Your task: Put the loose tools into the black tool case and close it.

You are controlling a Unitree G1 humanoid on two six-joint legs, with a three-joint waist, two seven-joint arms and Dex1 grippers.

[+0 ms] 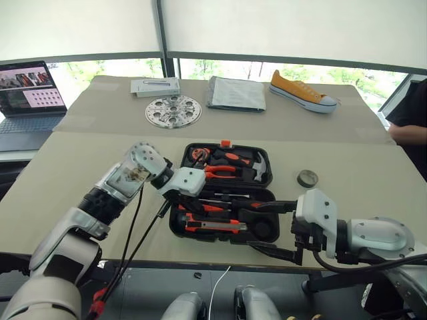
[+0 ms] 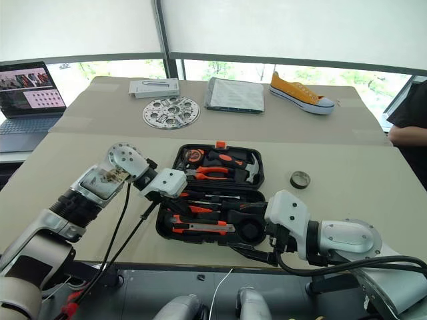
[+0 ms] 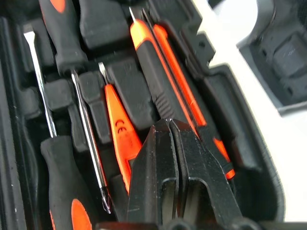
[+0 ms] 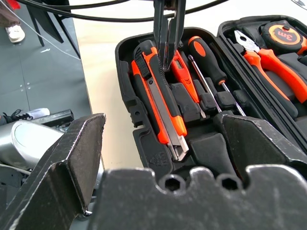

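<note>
Nearest to me is my right hand (image 1: 275, 229), hanging at the near right corner of the black tool case (image 1: 224, 193) with its two black fingers spread wide and nothing between them. One finger reaches over the case's near half, the other lies below the case's front edge. My left hand (image 4: 167, 36) comes in from the left and points down into the near half of the case; its fingers are pressed together with nothing held, and the tips stand over the utility knife (image 4: 160, 91), just beside the slim orange tester screwdriver (image 3: 120, 132). I cannot tell whether the tips touch the knife.

The case lies open on the worktop (image 1: 67, 180), lid half away from me. The near half holds the knife along its front, the tester next to it, and two long screwdrivers (image 3: 76, 86) with orange-black handles lying side by side in their recesses. The lid half holds the orange-handled pliers (image 1: 220, 171), a hammer (image 1: 259, 167) and a round tape measure (image 1: 199, 155), with a small orange latch (image 1: 225, 143) on its far rim.

The dark grey tape roll (image 1: 307, 178) sits loose on the worktop, to the right of the case and apart from it. Farther back lie a round perforated metal disc (image 1: 173, 111), a folded grey packet (image 1: 235, 93), a yellow shoe (image 1: 301, 92) and a small white box (image 1: 155, 87). An open laptop (image 1: 27, 100) stands off to the far left.
</note>
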